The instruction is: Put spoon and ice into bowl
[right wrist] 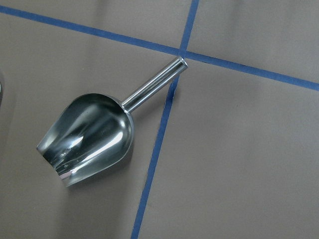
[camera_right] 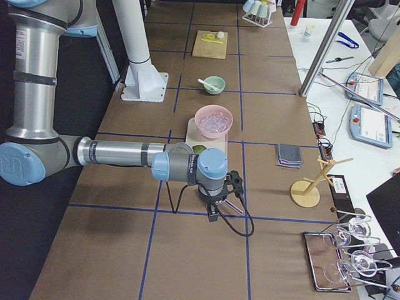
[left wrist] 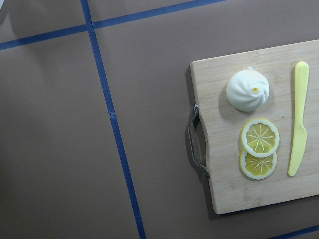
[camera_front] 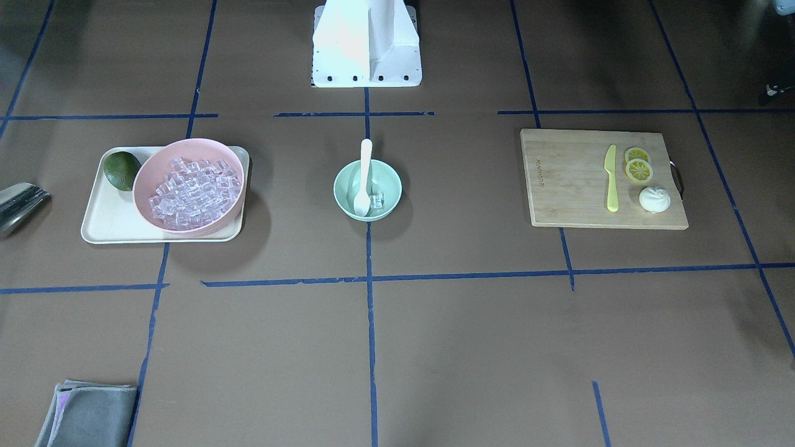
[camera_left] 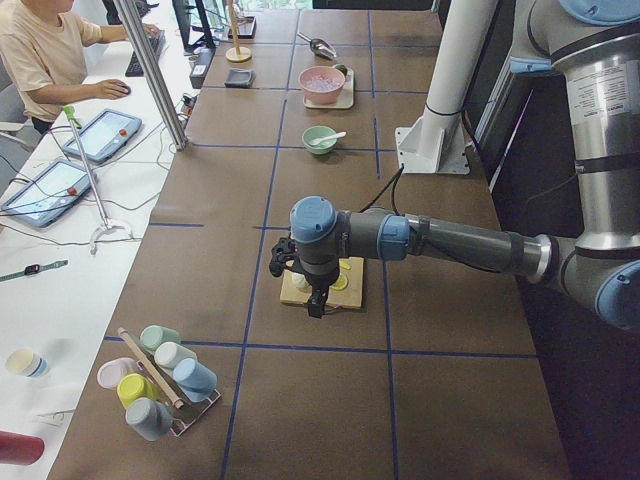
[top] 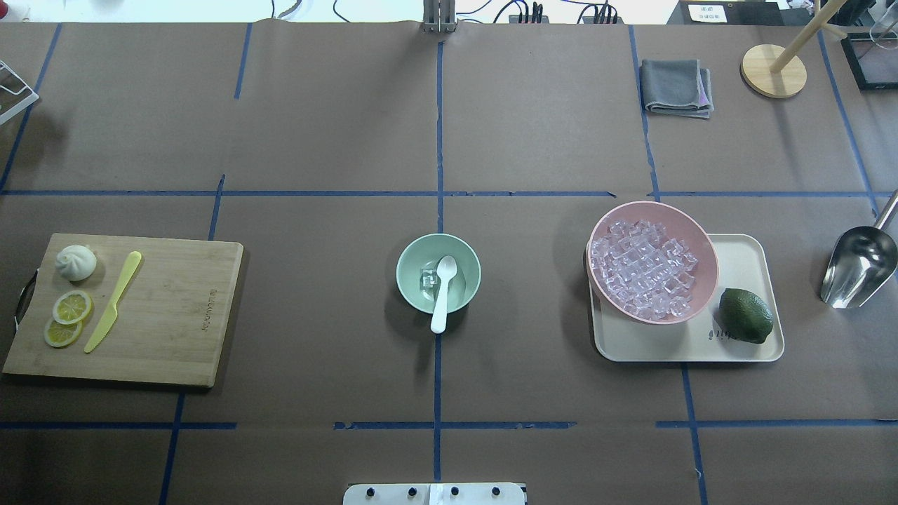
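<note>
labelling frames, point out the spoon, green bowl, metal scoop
spoon (top: 441,306), overhead exterior view, on its handle
green bowl (top: 409,270), overhead exterior view, left inner wall
metal scoop (right wrist: 87,134), right wrist view, inside its pan

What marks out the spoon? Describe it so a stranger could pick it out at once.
At the middle of the table sits a small mint-green bowl. The spoon lies in it, scoop beside the ice, handle poking over the rim. It is white and slim, unlike the yellow knife on the cutting board.
</note>
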### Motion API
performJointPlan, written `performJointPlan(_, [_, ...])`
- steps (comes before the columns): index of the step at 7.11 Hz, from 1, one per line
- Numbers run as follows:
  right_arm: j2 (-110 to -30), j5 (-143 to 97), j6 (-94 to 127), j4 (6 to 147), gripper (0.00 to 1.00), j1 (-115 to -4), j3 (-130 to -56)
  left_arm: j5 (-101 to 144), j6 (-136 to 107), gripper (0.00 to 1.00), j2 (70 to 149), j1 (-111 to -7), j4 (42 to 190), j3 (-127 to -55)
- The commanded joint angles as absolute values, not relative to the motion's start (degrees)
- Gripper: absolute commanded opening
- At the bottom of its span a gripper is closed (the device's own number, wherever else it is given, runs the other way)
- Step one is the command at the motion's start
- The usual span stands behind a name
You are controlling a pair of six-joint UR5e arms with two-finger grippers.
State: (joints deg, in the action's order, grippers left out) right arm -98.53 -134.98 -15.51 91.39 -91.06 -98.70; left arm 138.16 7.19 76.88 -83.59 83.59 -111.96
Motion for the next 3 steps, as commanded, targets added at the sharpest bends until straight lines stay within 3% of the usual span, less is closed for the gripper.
performJointPlan(1, [-98.53, -134.91, -15.91, 91.32, 1.0, -91.05, -98.79, 138.16, 7.12, 1.0, 77.34, -83.67, 83.06, -111.36])
performJointPlan(3, [-98.53, -135.0, -15.91, 91.32, 1.0, -91.05, -98.96, 138.16, 7.12, 1.0, 77.34, -83.58, 82.79, -112.5])
